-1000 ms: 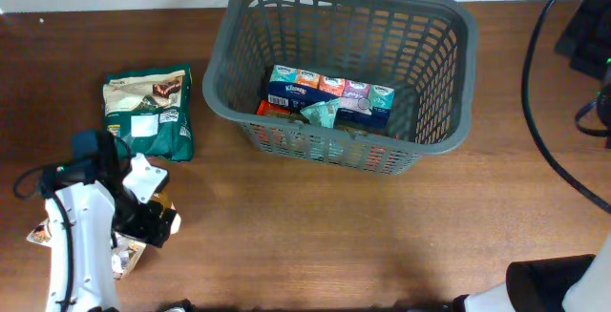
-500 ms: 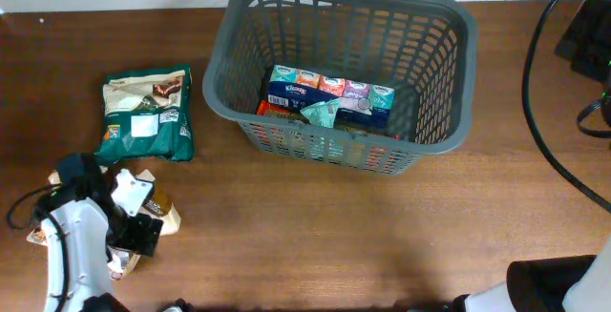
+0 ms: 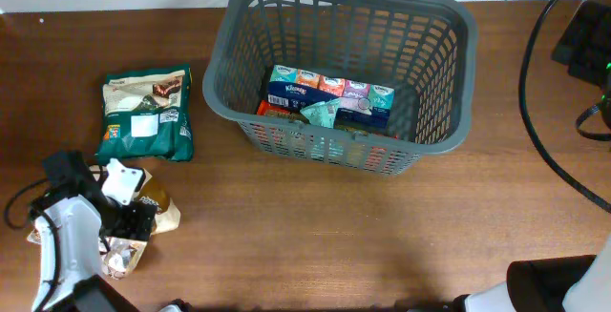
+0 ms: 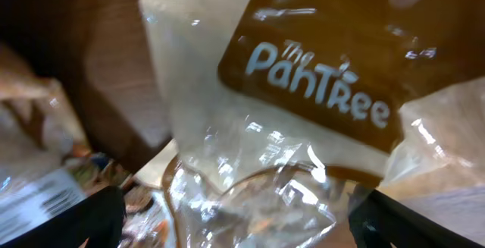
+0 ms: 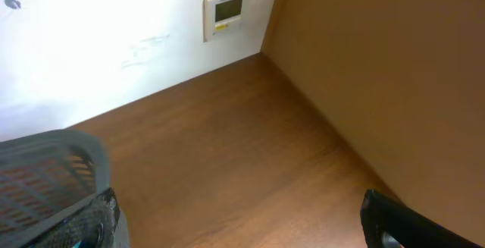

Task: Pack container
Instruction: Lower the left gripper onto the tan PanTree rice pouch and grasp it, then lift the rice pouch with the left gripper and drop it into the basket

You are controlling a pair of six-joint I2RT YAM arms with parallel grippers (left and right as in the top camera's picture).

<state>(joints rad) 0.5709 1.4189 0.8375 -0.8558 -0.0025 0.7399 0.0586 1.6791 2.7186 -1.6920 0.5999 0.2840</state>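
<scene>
The container [image 3: 218, 73], a dark grey slotted basket, stands at the back centre and holds several tissue packs [image 3: 329, 91] and other packets. In the right wrist view its rim [image 5: 45, 145] shows at the left. A clear snack pack with a brown "The PanTree" label [image 4: 318, 81] lies at the front left [image 3: 158, 207]. My left gripper [image 3: 129, 224] is low over it. Its open jaws [image 4: 239, 221] straddle the pack's crinkled clear end, and contact is not visible. My right gripper [image 5: 254, 221] is open and empty above bare table.
A green snack bag [image 3: 145, 114] lies left of the basket. More small packs [image 3: 116, 255] lie under the left arm. Black cables [image 3: 531, 102] and a dark device [image 3: 584, 26] are at the right edge. The right arm's base [image 3: 549, 288] fills the front right corner.
The left arm has moved left and down onto the brown-labelled pack, and its jaws have narrowed slightly. The right arm has not moved.
</scene>
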